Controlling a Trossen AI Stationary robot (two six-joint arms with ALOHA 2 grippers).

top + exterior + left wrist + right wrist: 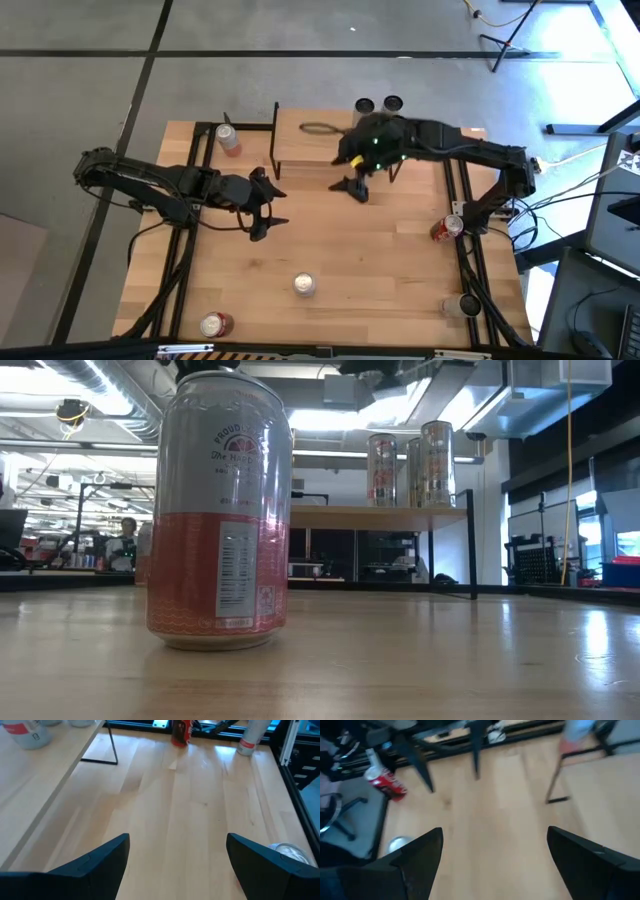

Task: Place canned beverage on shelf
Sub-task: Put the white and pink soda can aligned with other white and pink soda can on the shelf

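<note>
On the shelf (305, 140), overhead shows two of the three cans (378, 104).

**Setting: open industrial robotics lab**

Exposed ceiling ducts (90, 382) and strip lighting overhead. Grey concrete floor (80, 100) with dark seams. Wooden tabletop (380, 250) on a black metal frame, cables (570, 195) trailing off at 3 o'clock. Person (124, 540) seated at distant benches with equipment.

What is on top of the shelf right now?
Three cans stand on the shelf. The right arm covers part of the board, so anything beneath it cannot be seen from above.
</note>
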